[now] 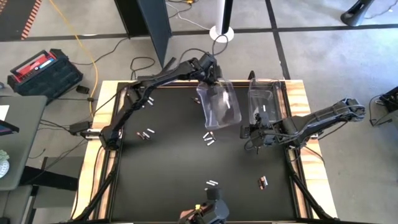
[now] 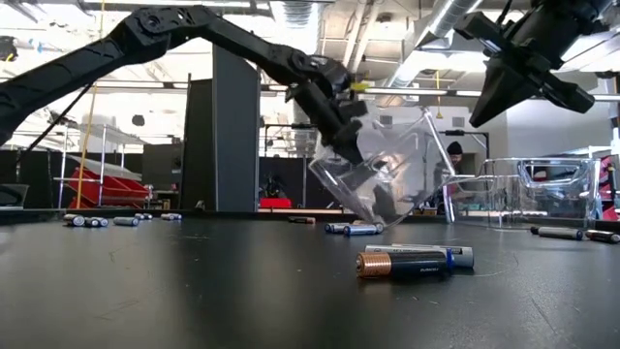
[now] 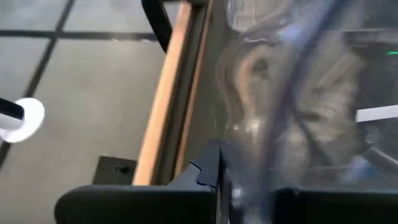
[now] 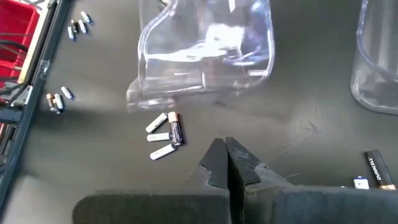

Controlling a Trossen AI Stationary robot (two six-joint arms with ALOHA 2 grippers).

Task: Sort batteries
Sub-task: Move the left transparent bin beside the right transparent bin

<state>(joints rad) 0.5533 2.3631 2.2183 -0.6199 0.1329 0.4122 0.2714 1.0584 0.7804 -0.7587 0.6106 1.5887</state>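
My left end effector (image 1: 212, 76) grips the rim of a clear bin (image 1: 219, 104), tilting it up off the black surface (image 1: 174, 162), while my right end effector (image 4: 226, 155) hovers pinched closed and empty near the second bin (image 1: 263, 102), batteries (image 1: 208, 138) lying scattered over the surface.

From above, the left gripper (image 1: 210, 73) grips the far rim of a tilted clear bin (image 1: 219, 104) at the back of the black table (image 1: 174, 155). The right gripper (image 1: 254, 132) hangs just beside a second clear bin (image 1: 263, 99). Batteries (image 1: 208, 138) lie in small scattered groups: near the tilted bin, at the left, and toward the front
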